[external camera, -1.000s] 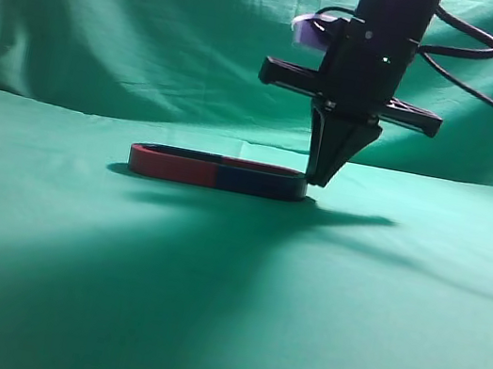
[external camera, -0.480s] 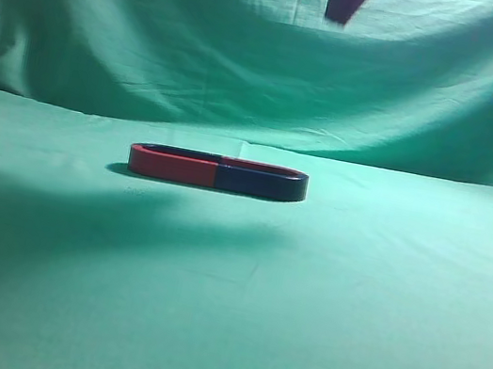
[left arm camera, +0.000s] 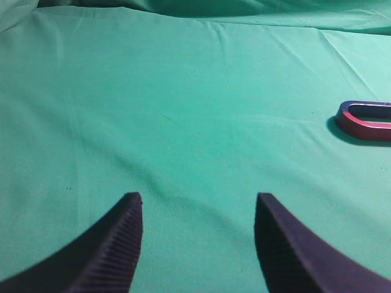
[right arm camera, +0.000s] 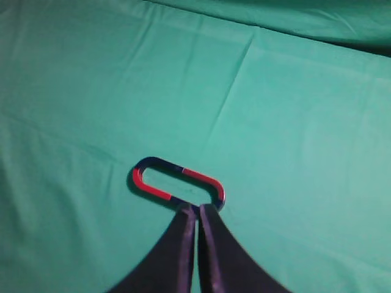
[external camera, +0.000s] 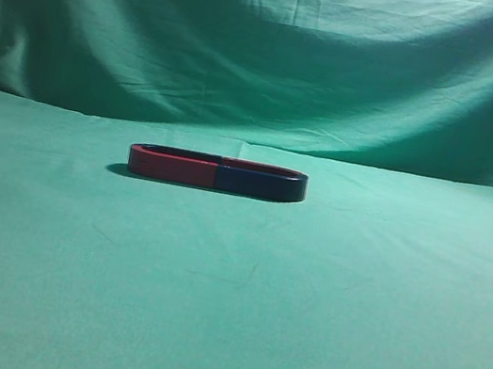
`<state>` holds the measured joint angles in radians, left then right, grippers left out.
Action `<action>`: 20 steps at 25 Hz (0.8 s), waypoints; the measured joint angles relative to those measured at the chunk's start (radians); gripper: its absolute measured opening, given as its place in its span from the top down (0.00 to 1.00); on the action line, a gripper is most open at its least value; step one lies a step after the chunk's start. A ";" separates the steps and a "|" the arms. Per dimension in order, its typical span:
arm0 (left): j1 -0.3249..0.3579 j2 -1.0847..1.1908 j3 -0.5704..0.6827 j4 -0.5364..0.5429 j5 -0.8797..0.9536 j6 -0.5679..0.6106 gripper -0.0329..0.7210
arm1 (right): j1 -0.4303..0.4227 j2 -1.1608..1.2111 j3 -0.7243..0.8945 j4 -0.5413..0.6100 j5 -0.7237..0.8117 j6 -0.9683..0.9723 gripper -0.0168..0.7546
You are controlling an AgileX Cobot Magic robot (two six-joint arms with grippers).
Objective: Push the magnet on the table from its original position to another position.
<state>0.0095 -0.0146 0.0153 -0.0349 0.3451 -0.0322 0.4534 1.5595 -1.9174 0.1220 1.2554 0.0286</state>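
Since the earlier frame, the right end effector [right arm camera: 197,210] has lifted clear, fingers pressed together for pushing. Below its tips, the red and dark navy horseshoe magnet [right arm camera: 201,183] lies flat on the green-cloth desk [external camera: 349,308]. Left end effector [left arm camera: 198,204] idles spread, empty.

Backdrop: green cloth [external camera: 280,47] hangs behind the scene in loose folds, with darker shadowed bands sagging across it.
Bench: covered in matching green cloth [external camera: 224,314], slightly wrinkled, with faint creases in the foreground.
Join: backdrop meets bench along a soft horizontal line.
Light: even, brighter on the bench than on the backdrop's left side.
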 joint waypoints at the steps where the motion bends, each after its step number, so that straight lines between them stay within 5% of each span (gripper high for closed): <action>1: 0.000 0.000 0.000 0.000 0.000 0.000 0.43 | 0.000 -0.047 0.044 0.000 0.002 0.000 0.98; 7: 0.000 0.000 0.000 0.000 0.000 0.000 0.43 | 0.000 -0.300 0.396 0.003 -0.012 -0.002 0.98; 20: 0.000 0.000 0.000 0.000 0.000 0.000 0.43 | 0.000 -0.907 1.063 0.053 -0.312 -0.073 0.98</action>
<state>0.0095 -0.0146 0.0153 -0.0349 0.3451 -0.0322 0.4534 0.6523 -0.8546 0.1749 0.9436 -0.0440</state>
